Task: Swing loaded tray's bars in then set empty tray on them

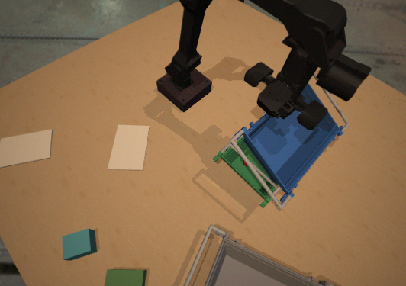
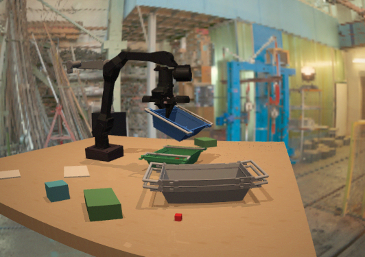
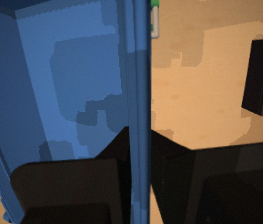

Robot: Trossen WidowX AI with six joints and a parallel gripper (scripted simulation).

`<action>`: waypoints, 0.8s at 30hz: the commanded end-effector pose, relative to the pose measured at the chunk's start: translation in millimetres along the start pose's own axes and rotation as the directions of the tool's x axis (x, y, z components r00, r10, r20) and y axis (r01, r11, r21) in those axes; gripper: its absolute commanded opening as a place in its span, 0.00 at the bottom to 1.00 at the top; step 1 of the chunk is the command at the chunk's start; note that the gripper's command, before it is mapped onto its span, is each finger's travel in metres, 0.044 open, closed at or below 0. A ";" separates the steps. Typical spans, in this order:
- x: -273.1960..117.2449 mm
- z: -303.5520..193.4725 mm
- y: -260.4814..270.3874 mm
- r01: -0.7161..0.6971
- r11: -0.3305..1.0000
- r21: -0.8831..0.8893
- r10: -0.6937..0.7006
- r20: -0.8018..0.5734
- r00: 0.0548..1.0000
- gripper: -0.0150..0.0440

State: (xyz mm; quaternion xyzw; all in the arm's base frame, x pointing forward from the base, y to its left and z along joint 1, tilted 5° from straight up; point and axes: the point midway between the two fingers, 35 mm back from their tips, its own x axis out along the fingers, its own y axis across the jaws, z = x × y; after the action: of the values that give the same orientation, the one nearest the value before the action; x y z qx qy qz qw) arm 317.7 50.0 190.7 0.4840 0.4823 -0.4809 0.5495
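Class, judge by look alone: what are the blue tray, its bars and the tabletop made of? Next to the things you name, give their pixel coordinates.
Blue tray (image 1: pixel 291 152) (image 2: pixel 178 123) (image 3: pixel 34 65): probably satin plastic, evenly coloured with moulded-looking rims.
Bars (image 1: pixel 256 175) (image 2: pixel 169 120): smooth, pale grey rods; painted metal or plastic.
Tabletop (image 1: pixel 160 205) (image 2: pixel 137 232) (image 3: pixel 212 95): likely matt wood, tan with faint flecks.

The claw (image 1: pixel 287 110) (image 2: pixel 169 116) (image 3: pixel 134 131) is plain black. The tray (image 1: pixel 294 152) (image 2: pixel 185 123) (image 3: pixel 87 60) in it is blue all over, darker where shadow falls inside, with pale grey-white bars (image 1: pixel 256 173) (image 2: pixel 169 120). Below the claw, the lower tray (image 1: pixel 244 180) (image 2: pixel 171 157) is bright green, with pale bars too and a spot of red (image 1: pixel 245 163) (image 2: pixel 177 158) inside. The counter (image 1: pixel 126 205) (image 2: pixel 144 225) (image 3: pixel 192 95) under the claw is warm orange-tan, faintly flecked. Well apart from the claw are a grey bin (image 1: pixel 248 266) (image 2: pixel 206 195), a teal block (image 1: pixel 77 245) (image 2: pixel 57 191), a green block (image 1: pixel 125 277) (image 2: pixel 103 204), a red cube (image 2: pixel 178 217) and two plain cream cards (image 1: pixel 129 147) (image 2: pixel 76 171).
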 end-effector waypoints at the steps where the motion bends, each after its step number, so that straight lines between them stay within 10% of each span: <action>1: -1.3 0.3 0.4 -0.007 1.000 0.004 0.007 0.001 1.000 0.25; 24: 24.4 -0.1 2.0 -0.007 1.000 0.004 0.007 0.001 1.000 0.25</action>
State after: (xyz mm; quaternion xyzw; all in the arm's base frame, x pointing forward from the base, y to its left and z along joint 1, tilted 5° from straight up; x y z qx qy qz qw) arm 319.3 49.0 169.8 0.4833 0.4826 -0.4835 0.5474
